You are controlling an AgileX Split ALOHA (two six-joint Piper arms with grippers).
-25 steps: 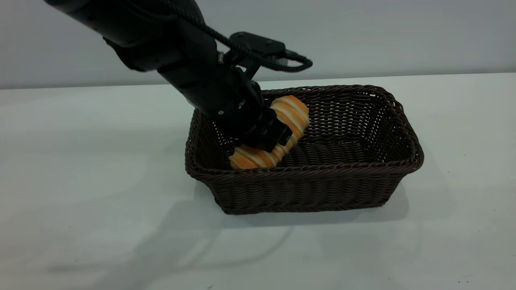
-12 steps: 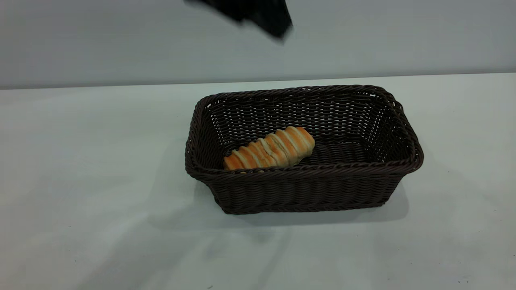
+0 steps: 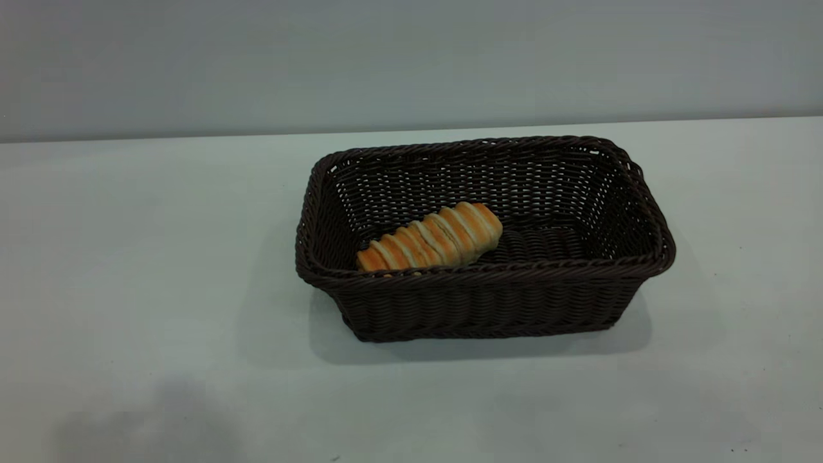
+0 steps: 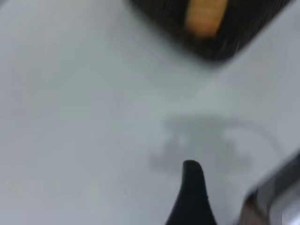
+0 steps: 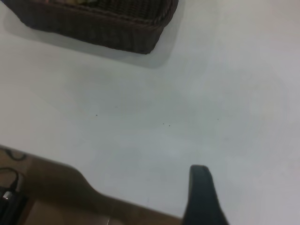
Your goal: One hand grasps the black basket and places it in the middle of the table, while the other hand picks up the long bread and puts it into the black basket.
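The black basket stands in the middle of the white table. The long bread lies inside it on its floor, towards the left front corner, slanted. No arm shows in the exterior view. The left wrist view looks from high up at the basket and the bread. My left gripper is open, empty and well away from them. The right wrist view shows a basket corner. Only one black fingertip of my right gripper shows, above bare table.
In the right wrist view the table's edge runs close by the right gripper, with brown floor and a cable beyond it. Bare white tabletop lies on all sides of the basket.
The left gripper let go of the bread in the basket, rose and left the exterior view. The bread settled flat on the basket floor. The basket has not moved.
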